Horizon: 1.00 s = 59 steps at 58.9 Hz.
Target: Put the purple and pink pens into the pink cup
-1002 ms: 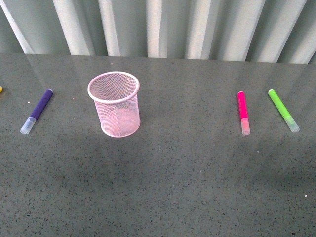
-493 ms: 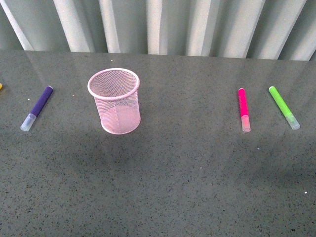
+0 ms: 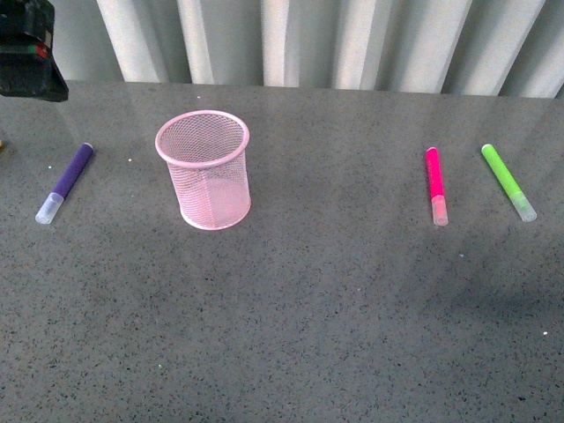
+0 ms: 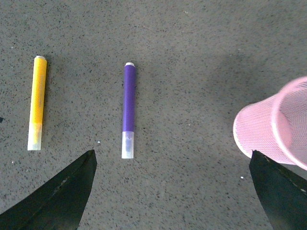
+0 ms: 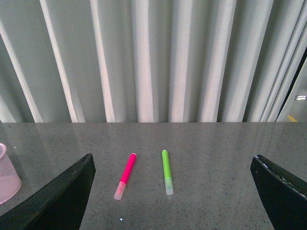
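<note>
The pink cup (image 3: 204,169) stands upright left of the table's centre, a pale pink mesh holder. The purple pen (image 3: 65,182) lies to its left, pale cap toward me. Far to the right lies the pink pen (image 3: 435,185), also cap toward me. My left gripper (image 4: 171,153) hangs open above the table, with the purple pen (image 4: 128,110) just beyond its fingers and the cup (image 4: 276,127) by one fingertip. My right gripper (image 5: 172,156) is open and well back from the pink pen (image 5: 125,176). Neither gripper holds anything.
A lime-green marker (image 3: 508,181) lies just right of the pink pen. A yellow marker (image 4: 37,102) lies parallel to the purple pen, on the side away from the cup. A black part of my left arm (image 3: 26,48) shows at the upper left. Pale curtains (image 5: 153,57) hang behind the table.
A black part of the left arm has come into the front view's upper left corner. The whole scene sits slightly higher in the picture. Pens and cup lie as before on the table.
</note>
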Tool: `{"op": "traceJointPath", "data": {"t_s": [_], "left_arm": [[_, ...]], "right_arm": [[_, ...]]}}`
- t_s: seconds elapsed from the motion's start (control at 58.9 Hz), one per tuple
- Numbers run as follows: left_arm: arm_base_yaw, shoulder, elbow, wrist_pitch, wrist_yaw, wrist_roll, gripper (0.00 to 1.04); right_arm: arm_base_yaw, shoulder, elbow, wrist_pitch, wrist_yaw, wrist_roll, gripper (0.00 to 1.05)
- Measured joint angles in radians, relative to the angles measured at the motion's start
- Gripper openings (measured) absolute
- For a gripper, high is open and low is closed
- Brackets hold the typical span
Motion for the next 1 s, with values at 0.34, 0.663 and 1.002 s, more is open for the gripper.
{"op": "traceJointPath", "data": {"t_s": [0.34,0.663,1.002], "left_arm": [[0.043,0.263,0.194,-0.015,-0.011,0.090,0.98],[0.069,0.396,0.280,-0.032,0.005,0.129,0.98],[0.079,0.543,0.417,-0.082,-0.001,0.134,0.98]], "right_arm": [[0.000,0.000,0.000,0.000,0.000,0.000,0.98],[0.000,0.000,0.000,0.000,0.000,0.000,0.98],[0.000,0.000,0.000,0.000,-0.001,0.000,0.98]]}}
